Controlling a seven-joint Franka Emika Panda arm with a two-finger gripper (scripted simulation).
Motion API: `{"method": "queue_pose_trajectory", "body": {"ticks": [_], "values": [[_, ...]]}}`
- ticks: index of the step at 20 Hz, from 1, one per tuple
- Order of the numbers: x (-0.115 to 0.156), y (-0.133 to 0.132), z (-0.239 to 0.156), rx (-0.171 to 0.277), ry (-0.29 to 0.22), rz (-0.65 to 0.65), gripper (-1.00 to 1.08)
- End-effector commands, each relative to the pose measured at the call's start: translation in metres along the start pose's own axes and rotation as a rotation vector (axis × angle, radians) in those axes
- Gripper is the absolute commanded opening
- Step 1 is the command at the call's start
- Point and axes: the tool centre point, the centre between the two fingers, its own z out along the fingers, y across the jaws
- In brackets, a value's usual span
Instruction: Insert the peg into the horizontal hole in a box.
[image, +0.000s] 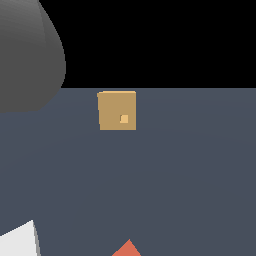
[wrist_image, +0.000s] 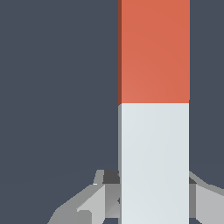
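In the wrist view the slim square-section peg (wrist_image: 154, 109), red-orange on its far half and pale grey-white on its near half, runs up the middle right of the frame. The grey fingers (wrist_image: 87, 203) of the pincer (wrist_image: 153, 197) sit hard against both sides of its white end at the lower edge, so the pincer looks clenched on the peg.

In the exterior view only the peg's red-orange tip (image: 129, 248) shows, a small triangle at the bottom centre. The tan, yellow-brown cube-like box (image: 117, 110) stands well apart from it, in the upper middle of the frame on the flat slate-blue surface (image: 190, 175). Its small, lighter-orange square hole (image: 124, 118) sits right of centre and low on the facing side.

The step in hand appears to be carrying the peg toward the box. To do it well, the bar should be levelled so its long axis lies along the hole's axis, its square section squared to the square opening, and the red end lined up with the off-centre hole before any push. The fit is probably close, and both parts look rigid, smooth and sharp-edged, so a tilted tip would likely catch on the plain face.

A dark grey rounded robot link (image: 25, 55) fills the upper left, and a white part (image: 17, 242) the lower left corner.
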Motion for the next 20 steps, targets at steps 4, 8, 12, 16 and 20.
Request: {"method": "queue_pose_trajectory", "body": {"ticks": [4, 8, 12, 16, 20], "values": [[0.048, -0.015, -0.005, -0.002, 0.001, -0.099, -1.00], [0.101, -0.038, -0.009, -0.002, 0.001, -0.214, -1.00], [0.167, -0.079, -0.015, -0.003, 0.001, -0.368, -1.00], [0.232, -0.135, -0.022, -0.003, 0.001, -0.540, -1.00], [0.278, -0.190, -0.027, -0.003, 0.001, -0.681, -1.00]]}}
